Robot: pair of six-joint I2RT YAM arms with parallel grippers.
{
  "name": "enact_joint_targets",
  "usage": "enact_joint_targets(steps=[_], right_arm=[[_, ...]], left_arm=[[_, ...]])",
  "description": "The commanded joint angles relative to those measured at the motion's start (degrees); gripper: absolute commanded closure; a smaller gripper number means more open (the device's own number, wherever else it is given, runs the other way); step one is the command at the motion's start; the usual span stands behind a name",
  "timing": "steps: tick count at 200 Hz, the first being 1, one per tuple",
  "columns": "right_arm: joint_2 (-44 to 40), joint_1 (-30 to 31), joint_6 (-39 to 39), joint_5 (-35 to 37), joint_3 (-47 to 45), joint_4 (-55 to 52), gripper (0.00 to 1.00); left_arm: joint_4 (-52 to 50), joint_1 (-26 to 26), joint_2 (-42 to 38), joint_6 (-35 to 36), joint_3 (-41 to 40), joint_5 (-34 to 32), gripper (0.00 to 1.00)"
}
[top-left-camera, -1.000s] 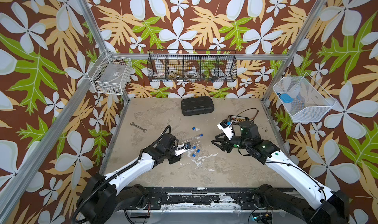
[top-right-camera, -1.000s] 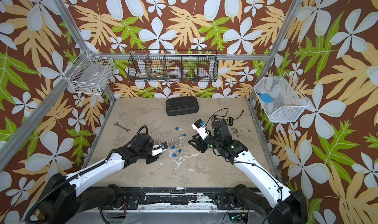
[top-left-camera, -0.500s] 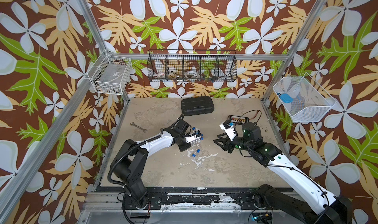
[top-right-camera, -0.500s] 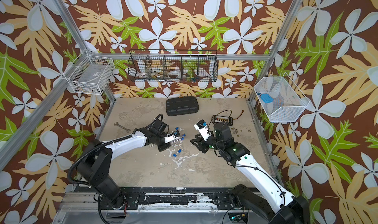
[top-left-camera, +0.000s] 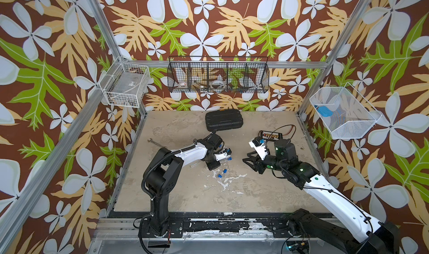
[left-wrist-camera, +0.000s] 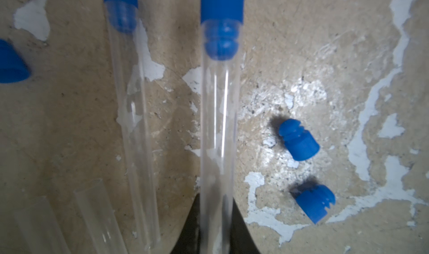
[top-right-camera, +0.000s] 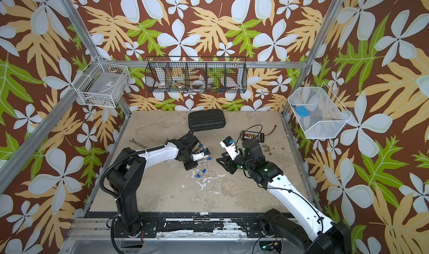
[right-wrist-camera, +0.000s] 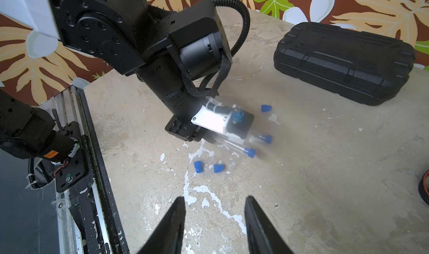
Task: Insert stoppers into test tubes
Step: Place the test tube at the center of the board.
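My left gripper (left-wrist-camera: 216, 197) is shut on a clear test tube (left-wrist-camera: 218, 136) that has a blue stopper (left-wrist-camera: 221, 20) plugged into its far end; it hangs low over the table. Beside it lies a second stoppered tube (left-wrist-camera: 134, 116), and two open tubes (left-wrist-camera: 97, 218) lie near it. Two loose stoppers (left-wrist-camera: 299, 140) (left-wrist-camera: 316, 203) rest on the table, seen in both top views (top-left-camera: 224, 171) (top-right-camera: 197, 175). Another stopper (right-wrist-camera: 266, 108) lies farther back. My right gripper (right-wrist-camera: 215, 198) stands open and empty over bare table, right of the left gripper (top-left-camera: 218, 158).
A black case (top-left-camera: 224, 120) lies at the back of the table. A grey wrench (top-left-camera: 156, 143) lies at the left, and a small board with wires (top-left-camera: 271, 135) at the back right. Wire baskets (top-left-camera: 218, 77) hang on the walls.
The left arm has raised its elbow and carried the stoppered tube away from the front edge, toward the back and right. The right gripper has barely shifted.
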Motion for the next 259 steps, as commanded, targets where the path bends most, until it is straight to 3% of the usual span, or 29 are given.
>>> enact_joint_targets(steps=[1, 160, 229, 259], right_arm=[[-0.3, 0.1, 0.1, 0.5, 0.0, 0.2, 0.56], [-1.5, 0.0, 0.9, 3.2, 0.0, -0.3, 0.54], [-2.0, 0.0, 2.0, 2.9, -0.8, 0.1, 0.54], [-1.1, 0.0, 2.4, 2.2, -0.9, 0.5, 0.55]], left_arm=[[-1.7, -0.1, 0.8, -0.9, 0.5, -0.6, 0.98], [-0.9, -0.3, -0.1, -1.3, 0.4, -0.5, 0.72], [-3.3, -0.1, -10.5, -2.7, -0.1, 0.7, 0.7], [-1.1, 3.9, -16.3, -5.5, -3.3, 0.0, 0.7]])
